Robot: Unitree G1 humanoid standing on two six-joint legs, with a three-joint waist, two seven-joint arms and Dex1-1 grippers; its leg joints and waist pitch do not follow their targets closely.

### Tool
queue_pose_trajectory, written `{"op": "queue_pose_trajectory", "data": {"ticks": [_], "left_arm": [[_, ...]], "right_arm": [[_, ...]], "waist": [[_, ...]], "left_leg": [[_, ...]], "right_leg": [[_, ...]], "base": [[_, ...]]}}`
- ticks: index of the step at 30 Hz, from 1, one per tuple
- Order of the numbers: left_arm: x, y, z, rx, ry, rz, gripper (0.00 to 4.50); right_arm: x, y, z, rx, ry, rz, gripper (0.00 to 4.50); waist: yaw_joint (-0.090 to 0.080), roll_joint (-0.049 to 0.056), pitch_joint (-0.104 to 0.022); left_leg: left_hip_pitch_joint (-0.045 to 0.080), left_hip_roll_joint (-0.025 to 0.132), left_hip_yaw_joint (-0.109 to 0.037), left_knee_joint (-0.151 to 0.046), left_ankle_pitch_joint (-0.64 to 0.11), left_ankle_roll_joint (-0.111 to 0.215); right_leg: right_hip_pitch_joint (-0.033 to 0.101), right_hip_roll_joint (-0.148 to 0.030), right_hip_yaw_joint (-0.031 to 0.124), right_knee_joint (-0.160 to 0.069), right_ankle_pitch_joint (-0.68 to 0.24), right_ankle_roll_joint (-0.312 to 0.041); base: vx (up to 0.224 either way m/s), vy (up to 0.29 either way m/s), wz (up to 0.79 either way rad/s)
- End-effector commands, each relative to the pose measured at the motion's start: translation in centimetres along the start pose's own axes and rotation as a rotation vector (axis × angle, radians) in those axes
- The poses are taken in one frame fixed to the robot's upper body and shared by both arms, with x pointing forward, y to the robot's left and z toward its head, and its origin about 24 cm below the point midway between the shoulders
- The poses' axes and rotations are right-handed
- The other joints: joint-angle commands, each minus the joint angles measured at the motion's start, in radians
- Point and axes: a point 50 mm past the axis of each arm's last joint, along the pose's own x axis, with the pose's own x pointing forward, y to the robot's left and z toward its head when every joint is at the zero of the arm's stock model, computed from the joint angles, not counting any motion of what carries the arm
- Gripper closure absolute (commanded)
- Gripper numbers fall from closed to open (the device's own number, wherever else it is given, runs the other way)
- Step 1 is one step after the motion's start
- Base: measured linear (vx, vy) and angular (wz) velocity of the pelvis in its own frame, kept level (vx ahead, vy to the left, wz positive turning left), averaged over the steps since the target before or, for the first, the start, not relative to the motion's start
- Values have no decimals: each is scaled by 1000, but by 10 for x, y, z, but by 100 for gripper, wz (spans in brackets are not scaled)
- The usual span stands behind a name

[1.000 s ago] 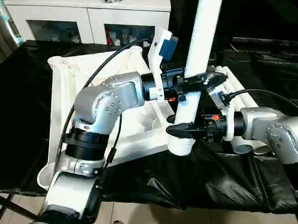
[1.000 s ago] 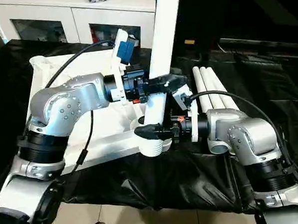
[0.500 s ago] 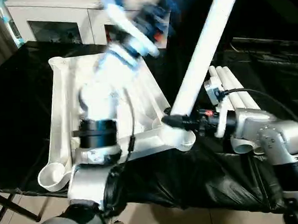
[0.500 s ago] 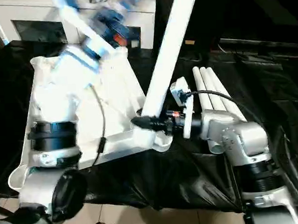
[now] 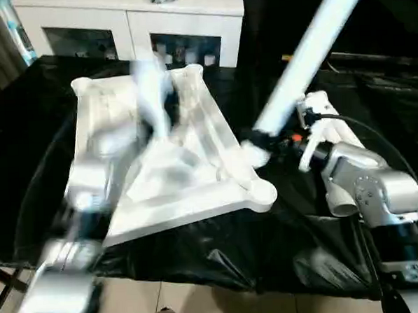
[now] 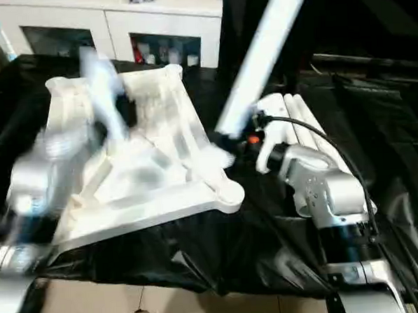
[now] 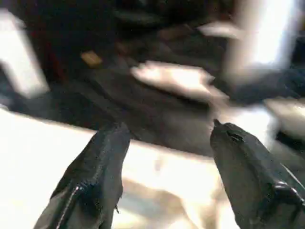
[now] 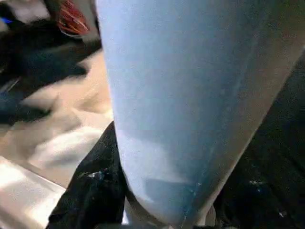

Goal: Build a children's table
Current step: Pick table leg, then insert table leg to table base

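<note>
The children's table top [image 5: 194,140] lies upside down on the black cloth, ribs and round corner sockets up. My right gripper [image 5: 264,138] is shut on the lower part of one white tube leg [image 5: 308,49]. The leg leans up and to the right. Its lower end hangs by the top's right edge, just behind the near right corner socket [image 5: 262,194]. The right wrist view has the leg [image 8: 181,95] close up against a black finger [image 8: 95,191]. My left arm [image 5: 91,177] is a blur over the top's left half. Its gripper [image 7: 167,138] is open with nothing in it.
More white tube legs [image 5: 328,126] lie side by side on the cloth behind my right forearm. A white cabinet with glass doors [image 5: 128,24] stands beyond the table. The cloth's front edge [image 5: 222,268] hangs over the floor.
My left gripper has let go of the leg, and that arm has swung away to the left over the table top. The right gripper has tilted the leg further right and moved it back.
</note>
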Motion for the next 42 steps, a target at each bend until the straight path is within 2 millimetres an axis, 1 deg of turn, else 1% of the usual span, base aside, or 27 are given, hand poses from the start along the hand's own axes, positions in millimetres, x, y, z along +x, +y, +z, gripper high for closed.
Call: {"op": "queue_pose_trajectory", "data": {"ticks": [1, 3, 4, 5, 7, 8, 9, 10, 11, 12, 14, 16, 17, 18, 22, 23, 24, 25, 27, 28, 29, 30, 35, 36, 38, 39, 42], "left_arm": [[7, -11, -4, 34, 36, -85, 134], [11, -18, -15, 26, 93, -129, 134], [13, -23, -19, 40, 111, -152, 134], [15, -27, -23, 39, 134, -173, 134], [20, -34, -25, 50, 162, -213, 134], [26, -36, -24, 66, 170, -213, 134], [27, -36, -24, 69, 170, -212, 134], [30, -37, -23, 88, 178, -205, 134], [30, -38, -22, 89, 187, -210, 134], [30, -39, -21, 82, 187, -214, 134], [28, -39, -26, 59, 210, -220, 169], [24, -41, -32, 47, 244, -222, 169], [22, -43, -33, 31, 246, -235, 182], [22, -45, -32, 17, 243, -245, 182], [12, -46, -36, 15, 293, -273, 214], [10, -45, -39, -3, 314, -269, 221], [11, -45, -40, -9, 324, -256, 236], [12, -45, -42, -3, 338, -246, 249], [12, -45, -44, 2, 352, -238, 261], [13, -45, -46, 14, 372, -227, 266], [13, -44, -50, 33, 397, -209, 273], [13, -43, -52, 38, 405, -197, 284], [12, -41, -55, 15, 421, -173, 322], [12, -42, -56, 4, 431, -174, 341], [11, -42, -57, -1, 432, -176, 356], [10, -42, -57, 0, 435, -179, 366], [6, -43, -58, -6, 448, -204, 391]], "right_arm": [[-1, -4, 4, -36, -6, -34, 259], [-2, -6, 1, -34, 9, -49, 259], [-4, -7, 0, -37, 16, -52, 259], [-6, -7, 0, -38, 26, -52, 259], [-11, -7, 0, -56, 40, -41, 259], [-14, -11, 1, -68, 44, -54, 259], [-14, -11, 1, -69, 44, -56, 259], [-16, -13, 1, -68, 45, -66, 259], [-16, -10, 3, -59, 39, -44, 259], [-16, -9, 3, -58, 36, -34, 259], [-13, -6, -1, -58, 41, -25, 259], [-11, -4, -5, -51, 52, -27, 259], [-11, -2, -5, -46, 53, -18, 259], [-11, 0, -5, -43, 52, -9, 259], [-6, 6, -2, -57, 54, 22, 259], [-4, 5, -2, -58, 56, 23, 259], [-4, 5, -2, -65, 62, 21, 259], [-4, 5, -3, -74, 68, 24, 259], [-5, 5, -3, -77, 71, 29, 259], [-5, 6, -4, -77, 71, 30, 259], [-5, 6, -6, -78, 77, 32, 259], [-5, 7, -7, -81, 81, 33, 259], [-4, 11, -7, -72, 84, 56, 259], [-5, 13, -8, -72, 90, 73, 259], [-5, 14, -8, -72, 94, 79, 259], [-5, 14, -9, -73, 97, 84, 259], [-6, 15, -9, -75, 110, 104, 259]], "waist": [[-6, 0, -80], [-7, 0, -79], [-7, 15, -80], [-10, 16, -79], [-10, 31, -80], [-14, 11, -81], [-15, 1, -79], [-13, 6, -78], [-12, 29, -80], [-15, 20, -80], [-14, 17, -80], [-18, 24, -79], [-26, 19, -80], [-27, 17, -79], [-33, 21, -79], [-35, 33, -78], [-36, 33, -77], [-36, 24, -76], [-34, 29, -76], [-31, 21, -78], [-33, 17, -77], [-32, 21, -78], [-32, 18, -79], [-34, 15, -78], [-33, 17, -77], [-33, 14, -75], [-33, 15, -74]], "left_leg": [[33, 48, -10, -79, -191, -60], [31, 46, -10, -79, -189, -56], [31, 46, -11, -79, -193, -60], [30, 46, -12, -79, -204, -63], [34, 45, -13, -78, -222, -66], [28, 44, -12, -77, -209, -57], [27, 44, -9, -77, -202, -47], [26, 44, -10, -76, -200, -45], [29, 46, -12, -75, -210, -47], [30, 45, -12, -75, -219, -47], [26, 44, -13, -76, -212, -39], [27, 44, -13, -76, -216, -36], [27, 44, -12, -76, -217, -33], [27, 45, -12, -76, -215, -30], [27, 46, -12, -77, -208, -24], [29, 46, -12, -78, -231, -31], [31, 44, -13, -78, -247, -36], [29, 44, -12, -79, -249, -37], [31, 45, -12, -79, -249, -38], [29, 46, -13, -79, -236, -32], [27, 46, -12, -79, -232, -30], [27, 46, -13, -78, -224, -28], [25, 45, -12, -76, -202, -20], [26, 45, -11, -77, -203, -18], [26, 46, -11, -78, -214, -18], [28, 46, -11, -79, -227, -19], [27, 46, -12, -80, -237, -23]], "right_leg": [[31, -55, 33, -61, -103, -204], [33, -54, 34, -59, -86, -201], [33, -54, 34, -58, -85, -201], [34, -53, 35, -60, -83, -199], [34, -51, 35, -61, -77, -197], [42, -51, 35, -60, -62, -205], [41, -51, 35, -65, -68, -205], [41, -53, 36, -63, -81, -206], [38, -55, 36, -65, -98, -207], [39, -52, 36, -66, -97, -209], [42, -53, 34, -63, -100, -216], [38, -52, 34, -65, -115, -220], [38, -50, 34, -65, -115, -224], [38, -51, 34, -65, -113, -226], [36, -50, 33, -64, -119, -233], [32, -49, 34, -66, -137, -230], [32, -48, 34, -68, -149, -230], [34, -49, 35, -71, -157, -227], [32, -50, 35, -70, -162, -226], [34, -51, 35, -69, -155, -223], [35, -50, 35, -70, -155, -221], [34, -50, 35, -69, -153, -215], [35, -51, 35, -67, -135, -220], [34, -51, 35, -69, -140, -220], [33, -52, 35, -70, -160, -217], [32, -52, 36, -73, -185, -211], [31, -53, 36, -75, -212, -203]], "base": [[0, 0, 0], [0, 0, 0], [0, 0, 0], [0, 0, 0], [0, 0, 0], [0, 0, 0], [0, 0, 0], [0, 0, 0], [0, 0, 0], [0, 0, 0], [0, 0, 0], [0, 0, 0], [0, 0, 0], [0, 0, 0], [0, 0, 0], [0, 0, 0], [0, 0, 0], [0, 0, 0], [0, 0, 0], [0, 0, 0], [0, 0, 0], [0, 0, 0], [0, 0, 0], [0, 0, 0], [0, 0, 0], [0, 0, 0], [0, 0, 0]]}}
